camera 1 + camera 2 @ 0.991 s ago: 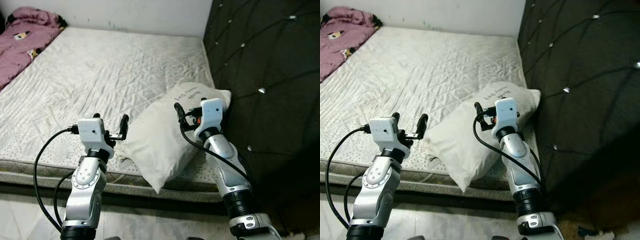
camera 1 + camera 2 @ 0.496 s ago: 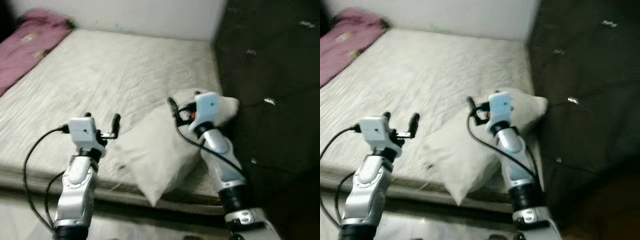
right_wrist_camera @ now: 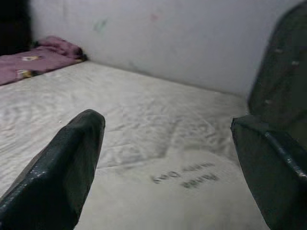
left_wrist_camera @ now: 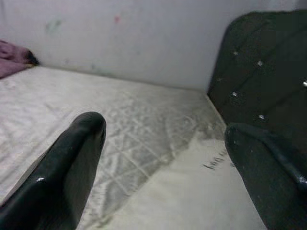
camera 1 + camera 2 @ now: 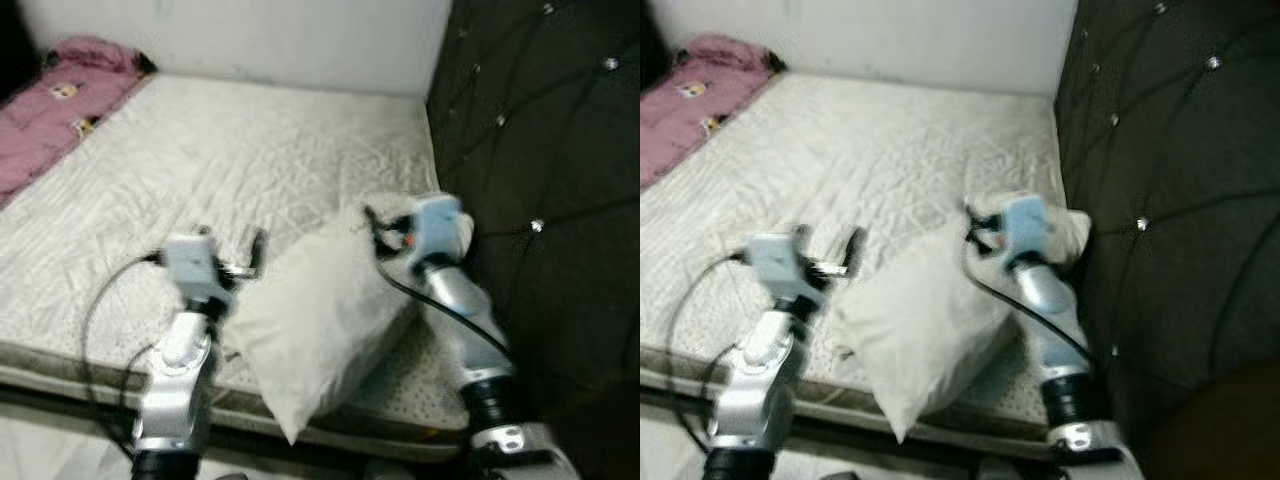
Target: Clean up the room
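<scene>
A white pillow (image 5: 330, 320) lies at the mattress (image 5: 200, 170) corner beside the dark headboard (image 5: 540, 150). The left pincer (image 4: 165, 158) hovers over the bare mattress and the right pincer (image 3: 168, 163) over the pillow, fingers apart; the wrist views reveal lettering (image 3: 184, 178) on it, blurred from the head.

Both silver arms are raised forward from the lower edge of the head view, the left arm at about 7 o'clock and the right arm at about 5 o'clock, each bent upward at the elbow with a black cable looped along it. The left gripper (image 5: 232, 250) is held level with its two black fingers (image 4: 67, 167) spread wide apart, nothing being held between them. The right gripper (image 5: 385, 222) is carried slightly higher, toward 3 o'clock of the left one, and its fingers (image 3: 57, 172) are likewise spread wide with nothing between them.
</scene>
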Robot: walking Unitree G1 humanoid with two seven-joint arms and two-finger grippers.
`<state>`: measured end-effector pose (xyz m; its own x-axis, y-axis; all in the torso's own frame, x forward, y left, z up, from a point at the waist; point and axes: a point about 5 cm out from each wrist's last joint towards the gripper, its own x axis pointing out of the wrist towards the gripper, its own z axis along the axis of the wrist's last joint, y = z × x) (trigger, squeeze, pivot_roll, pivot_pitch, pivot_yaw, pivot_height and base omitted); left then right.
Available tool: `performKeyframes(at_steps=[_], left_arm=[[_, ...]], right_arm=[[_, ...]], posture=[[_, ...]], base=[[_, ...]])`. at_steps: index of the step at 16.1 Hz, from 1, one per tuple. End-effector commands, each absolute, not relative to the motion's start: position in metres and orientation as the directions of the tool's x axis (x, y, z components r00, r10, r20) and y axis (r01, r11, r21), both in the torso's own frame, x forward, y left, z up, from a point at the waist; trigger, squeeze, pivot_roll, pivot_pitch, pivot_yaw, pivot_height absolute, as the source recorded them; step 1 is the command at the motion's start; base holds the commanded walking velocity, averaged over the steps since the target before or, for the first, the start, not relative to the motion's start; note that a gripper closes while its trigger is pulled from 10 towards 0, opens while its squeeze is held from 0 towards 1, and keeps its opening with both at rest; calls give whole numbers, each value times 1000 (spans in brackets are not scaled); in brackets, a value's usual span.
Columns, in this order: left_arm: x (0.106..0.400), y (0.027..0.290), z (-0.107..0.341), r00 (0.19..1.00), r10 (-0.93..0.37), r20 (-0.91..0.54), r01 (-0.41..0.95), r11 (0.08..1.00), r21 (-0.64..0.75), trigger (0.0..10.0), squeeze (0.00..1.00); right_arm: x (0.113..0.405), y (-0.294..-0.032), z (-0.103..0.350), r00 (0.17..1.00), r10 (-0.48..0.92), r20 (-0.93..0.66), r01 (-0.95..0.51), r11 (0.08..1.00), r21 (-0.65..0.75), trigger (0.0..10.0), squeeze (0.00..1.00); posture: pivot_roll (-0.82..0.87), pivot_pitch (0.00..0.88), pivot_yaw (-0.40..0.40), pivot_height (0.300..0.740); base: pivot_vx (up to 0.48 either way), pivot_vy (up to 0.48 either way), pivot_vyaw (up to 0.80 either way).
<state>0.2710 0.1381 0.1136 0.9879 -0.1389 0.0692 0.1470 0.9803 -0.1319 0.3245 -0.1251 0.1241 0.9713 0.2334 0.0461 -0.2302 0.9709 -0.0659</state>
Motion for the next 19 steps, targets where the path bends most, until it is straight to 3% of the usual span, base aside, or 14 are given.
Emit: performKeyframes(at_steps=[1, 4, 7, 11, 16, 19], left_arm=[[271, 147, 113, 993, -108, 57, 114, 986, -118, 10000, 0], [270, 146, 113, 993, -107, 53, 114, 985, -130, 10000, 0], [270, 146, 112, 993, -105, 46, 111, 983, -144, 10000, 0], [271, 145, 112, 993, -104, 48, 110, 984, -141, 10000, 0], [274, 151, 115, 999, -27, 28, 30, 994, -107, 10000, 0], [274, 155, 117, 997, -46, 59, 51, 995, -83, 10000, 0]], right_arm=[[325, -115, 129, 963, 262, 65, -258, 964, -63, 10000, 0], [323, -114, 126, 962, 269, 45, -268, 963, -32, 10000, 0], [323, -114, 127, 961, 272, 50, -271, 962, -22, 10000, 0], [323, -113, 127, 958, 282, 50, -281, 959, -24, 10000, 0], [326, -108, 128, 952, 303, 38, -302, 953, -29, 10000, 0], [324, -104, 127, 949, 314, 30, -313, 949, -26, 10000, 0]], posture=[[-84, 0, -12, 740], [-84, 0, -14, 740], [-85, 0, -14, 740], [-84, 0, -17, 740], [-59, 0, -21, 740], [-53, 0, -11, 740]], base=[[0, 0, 0], [0, 105, -188], [0, 474, -748], [0, 463, 0], [0, 0, 0], [0, 0, 0]])
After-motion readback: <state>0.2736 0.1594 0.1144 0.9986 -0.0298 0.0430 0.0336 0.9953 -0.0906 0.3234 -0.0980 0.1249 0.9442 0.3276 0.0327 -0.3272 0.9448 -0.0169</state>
